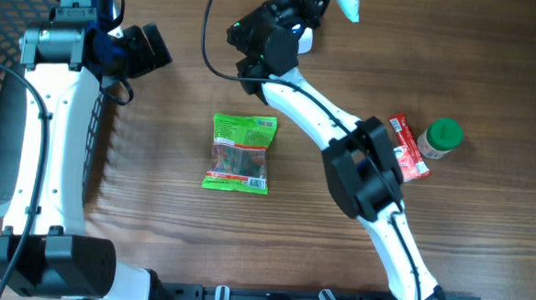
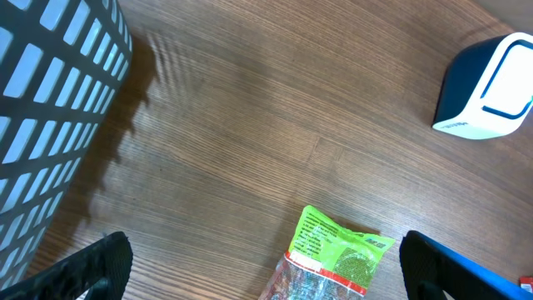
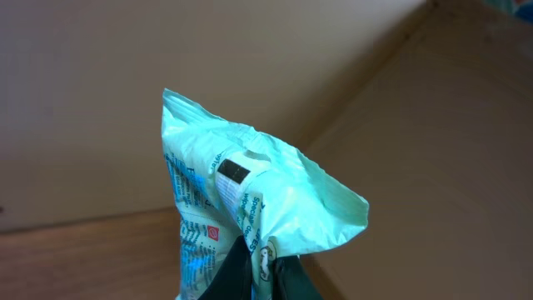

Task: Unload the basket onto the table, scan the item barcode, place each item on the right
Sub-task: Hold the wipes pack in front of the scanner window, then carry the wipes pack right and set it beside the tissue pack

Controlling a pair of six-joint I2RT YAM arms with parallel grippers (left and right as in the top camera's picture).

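Farthest from us, the mint packet (image 3: 250,200) sits pinched in our right claw (image 3: 260,265), raised near the table's (image 1: 159,117) far edge by the scanner (image 2: 487,87). Our left claw (image 2: 266,271) hangs released above bare table beside the basket.

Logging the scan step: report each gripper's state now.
Left gripper: open, empty.
Right gripper: shut on the mint-green packet.
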